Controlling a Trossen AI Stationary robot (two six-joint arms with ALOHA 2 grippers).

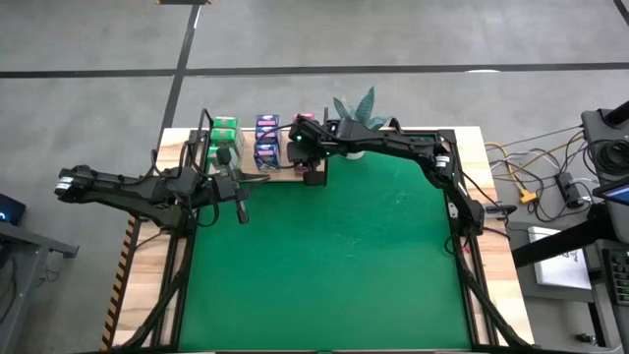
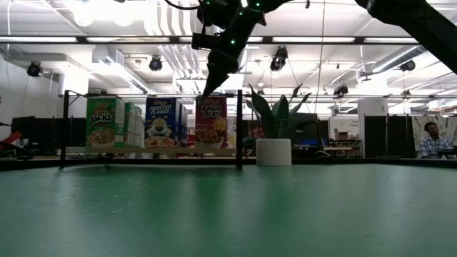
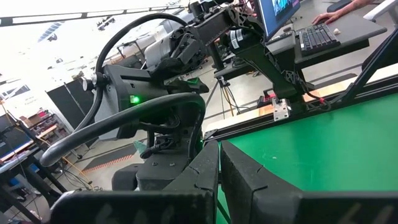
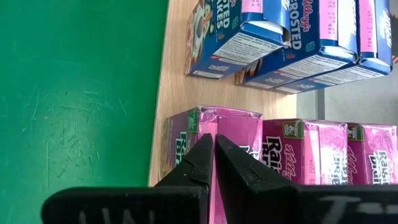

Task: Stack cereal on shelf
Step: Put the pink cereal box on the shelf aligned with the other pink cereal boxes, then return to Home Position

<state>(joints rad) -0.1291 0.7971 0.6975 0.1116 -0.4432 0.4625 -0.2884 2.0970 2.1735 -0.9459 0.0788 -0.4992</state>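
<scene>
In the centre left of the high view the left gripper (image 1: 241, 208) is seen with its fingers (image 3: 208, 171) pressed together on nothing, high over the green table (image 1: 334, 265) and just in front of the shelf (image 1: 257, 167). Farther back, at the top centre, the right gripper (image 1: 313, 175) is held over the front pink cereal carton (image 4: 217, 134), its fingers (image 4: 202, 158) closed and empty. On the shelf three rows are stood: green cartons (image 2: 107, 123), blue-and-white cartons (image 2: 164, 123) and pink ones, with a potted plant (image 2: 275, 135) beside them at the right.
</scene>
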